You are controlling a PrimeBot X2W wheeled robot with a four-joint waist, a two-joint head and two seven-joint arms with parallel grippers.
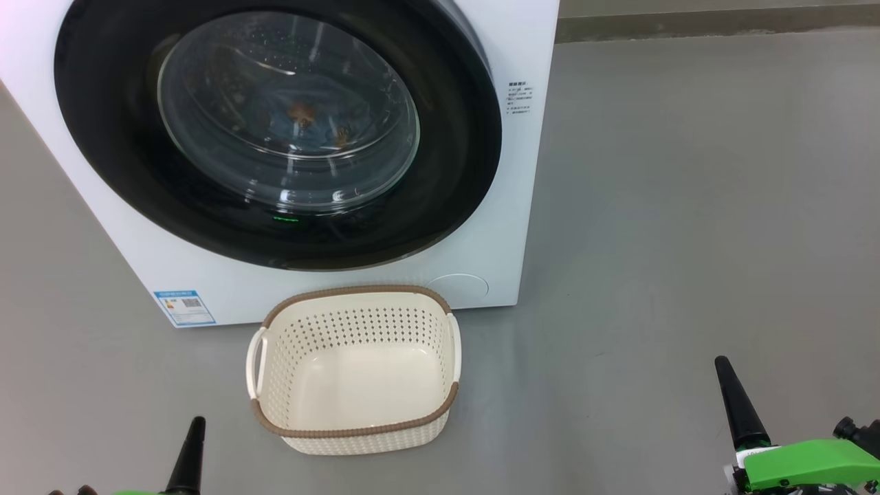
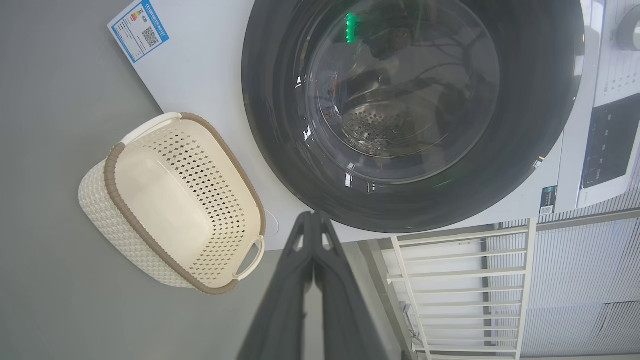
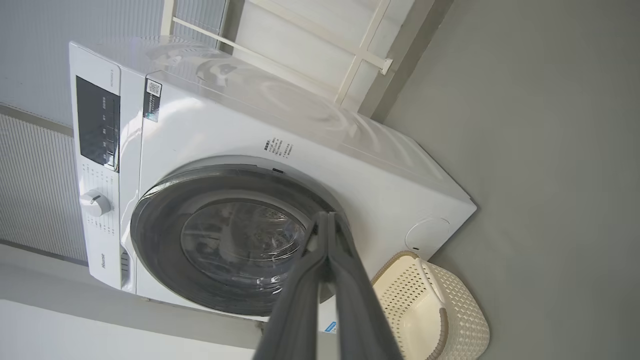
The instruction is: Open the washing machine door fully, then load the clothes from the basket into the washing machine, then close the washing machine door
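Shut washing machine door [image 1: 275,130]: rigid, glossy, judged slippery; grasp advised at rim. Claws, left gripper [image 2: 314,220] and right gripper [image 3: 327,218], pinched closed, empty.

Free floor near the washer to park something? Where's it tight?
Wide bare floor right of the washing machine and basket, ahead of the right gripper. Smaller strip left of the basket. Tight between basket and machine, under the door.
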